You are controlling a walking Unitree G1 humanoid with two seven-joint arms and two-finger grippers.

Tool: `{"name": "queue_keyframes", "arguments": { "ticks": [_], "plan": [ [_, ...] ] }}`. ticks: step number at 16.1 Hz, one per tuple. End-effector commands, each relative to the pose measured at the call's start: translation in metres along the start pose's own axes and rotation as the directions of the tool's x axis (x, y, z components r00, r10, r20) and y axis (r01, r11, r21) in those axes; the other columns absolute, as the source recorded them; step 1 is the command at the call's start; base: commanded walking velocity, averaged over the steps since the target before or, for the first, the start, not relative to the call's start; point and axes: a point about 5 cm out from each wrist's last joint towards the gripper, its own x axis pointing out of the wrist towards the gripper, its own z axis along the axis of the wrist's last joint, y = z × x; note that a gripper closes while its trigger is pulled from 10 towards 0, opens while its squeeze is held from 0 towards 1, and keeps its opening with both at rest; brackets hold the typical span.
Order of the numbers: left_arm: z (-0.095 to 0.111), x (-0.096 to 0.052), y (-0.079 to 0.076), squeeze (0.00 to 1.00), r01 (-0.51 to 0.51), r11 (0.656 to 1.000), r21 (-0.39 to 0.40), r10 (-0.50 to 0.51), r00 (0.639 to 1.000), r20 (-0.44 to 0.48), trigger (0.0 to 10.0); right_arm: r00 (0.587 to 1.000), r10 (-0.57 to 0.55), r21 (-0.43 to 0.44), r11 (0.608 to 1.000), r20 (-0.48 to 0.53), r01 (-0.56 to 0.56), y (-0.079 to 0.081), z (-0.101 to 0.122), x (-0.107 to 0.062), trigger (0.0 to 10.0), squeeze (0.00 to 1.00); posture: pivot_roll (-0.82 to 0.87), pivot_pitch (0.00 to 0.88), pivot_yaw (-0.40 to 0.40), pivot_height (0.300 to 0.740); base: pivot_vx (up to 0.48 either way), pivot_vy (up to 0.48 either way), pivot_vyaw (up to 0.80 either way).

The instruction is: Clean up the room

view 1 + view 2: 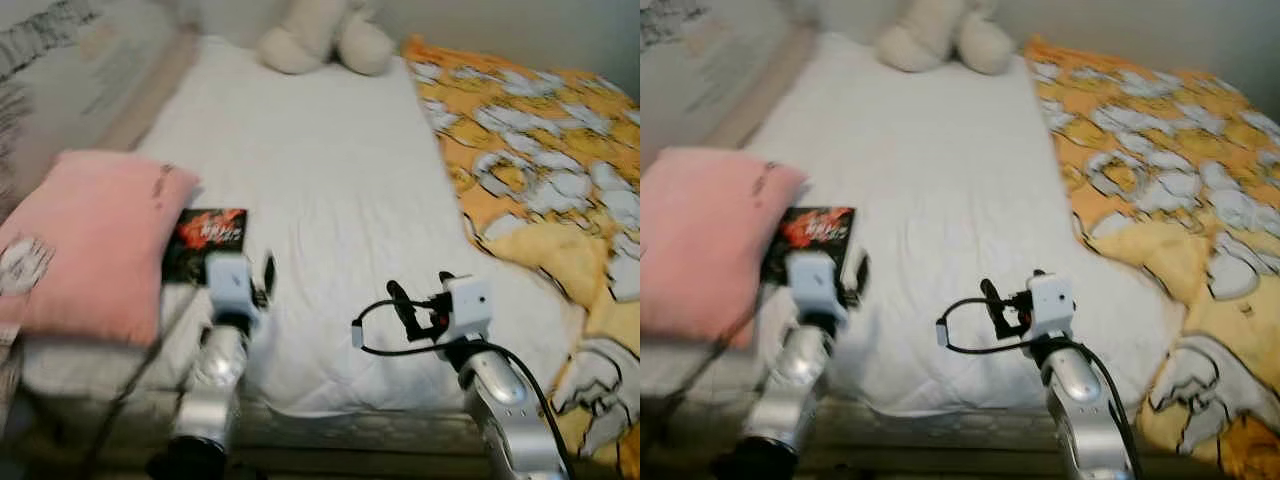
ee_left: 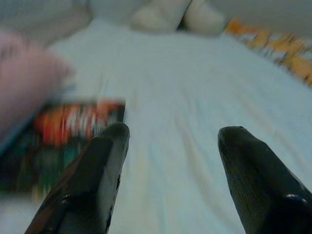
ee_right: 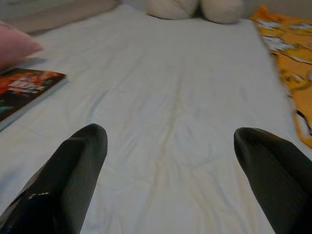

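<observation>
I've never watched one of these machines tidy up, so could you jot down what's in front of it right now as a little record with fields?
Surface: bed with white sheet
Book: dark paperback with red-orange cover, lying flat beside the pillow
Pillow: soft pink pillow, at the bed's left edge
Blanket: orange and yellow patterned blanket, along the right side
Toy: cream plush toy, at the far end
Left claw: open, by the book, apart from it
Right claw: open, over bare sheet, holding nothing
</observation>
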Motion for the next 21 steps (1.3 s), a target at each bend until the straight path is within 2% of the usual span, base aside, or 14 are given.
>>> {"name": "queue_keyframes", "arguments": {
  "ticks": [1, 4, 6, 7, 11, 13, 15, 16, 17, 19, 21],
  "plan": [
    [0.004, 0.008, 0.006, 0.0, -0.02, 1.0, -0.001, 0.02, 1.0, 0.005, 10.0, 1.0, -0.019, 0.0, 1.0, 0.007, 0.019, -0.005, -0.001, 0.0, 10.0, 0.0, -0.03, 0.0, -0.037, 0.74, 0.0, -0.48, 0.68],
    [0.012, 0.002, 0.011, 0.0, 0.009, 1.0, -0.002, -0.009, 1.0, 0.005, 10.0, 1.0, -0.03, -0.029, 0.999, -0.01, 0.03, -0.007, -0.006, 0.002, 10.0, 0.0, -0.04, 0.0, -0.031, 0.74, 0.0, -0.48, 0.0],
    [0.01, -0.001, 0.007, 0.0, 0.026, 0.999, 0.024, -0.026, 0.999, 0.023, 10.0, 0.996, -0.077, -0.03, 0.996, 0.046, 0.078, -0.011, -0.002, 0.002, 10.0, 0.0, -0.04, 0.0, -0.025, 0.74, 0.0, -0.48, 0.0],
    [0.009, -0.001, 0.006, 1.0, 0.038, 0.999, 0.026, -0.039, 0.999, 0.027, 10.0, 0.997, -0.067, -0.032, 0.997, 0.028, 0.068, -0.009, -0.005, 0.002, 10.0, 1.0, -0.04, 0.0, -0.021, 0.74, 0.0, -0.458, 0.0],
    [0.011, 0.003, 0.011, 1.0, 0.057, 0.998, -0.014, -0.057, 0.998, 0.003, 10.0, 0.996, -0.088, -0.002, 0.996, -0.012, 0.088, -0.006, -0.014, 0.002, 10.0, 1.0, -0.04, 0.0, -0.011, 0.74, 0.0, -0.344, -0.18],
    [0.013, 0.002, 0.009, 1.0, 0.096, 0.995, -0.014, -0.096, 0.995, 0.015, 10.0, 0.996, -0.082, -0.006, 0.997, -0.014, 0.082, -0.005, -0.017, 0.001, 10.0, 1.0, -0.04, 0.0, -0.012, 0.74, 0.0, 0.459, -0.69],
    [0.014, 0.003, 0.007, 1.0, 0.113, 0.993, 0.024, -0.114, 0.993, 0.034, 10.0, 0.997, -0.077, -0.01, 0.997, -0.016, 0.077, -0.004, -0.019, 0.002, 10.0, 1.0, -0.04, 0.0, -0.014, 0.74, 0.0, 0.397, -0.7],
    [0.014, 0.006, 0.006, 0.89, 0.101, 0.993, 0.066, -0.103, 0.994, 0.027, 10.0, 0.997, -0.075, -0.01, 0.997, -0.016, 0.075, -0.004, -0.02, 0.002, 10.0, 1.0, -0.04, 0.0, -0.013, 0.74, 0.0, 0.0, -0.69],
    [0.014, 0.011, 0.009, 0.0, 0.083, 0.993, 0.082, -0.084, 0.996, 0.01, 10.0, 0.996, -0.083, -0.014, 0.996, -0.02, 0.083, -0.006, -0.021, 0.004, 10.0, 1.0, -0.03, 0.0, -0.014, 0.74, 0.0, 0.0, -0.7],
    [0.009, 0.005, 0.015, 0.0, 0.059, 0.998, -0.005, -0.059, 0.998, -0.004, 10.0, 0.997, -0.079, -0.015, 0.997, -0.018, 0.079, -0.007, -0.021, 0.003, 10.0, 1.0, -0.03, 0.0, -0.014, 0.74, 0.0, 0.0, -0.7],
    [0.002, -0.004, 0.018, 0.0, 0.068, 0.998, 0.002, -0.068, 0.997, -0.025, 10.0, 0.998, -0.064, -0.019, 0.998, -0.002, 0.064, -0.007, -0.019, 0.003, 10.0, 1.0, -0.02, 0.0, -0.016, 0.74, 0.0, 0.157, -0.7]
  ]
}}
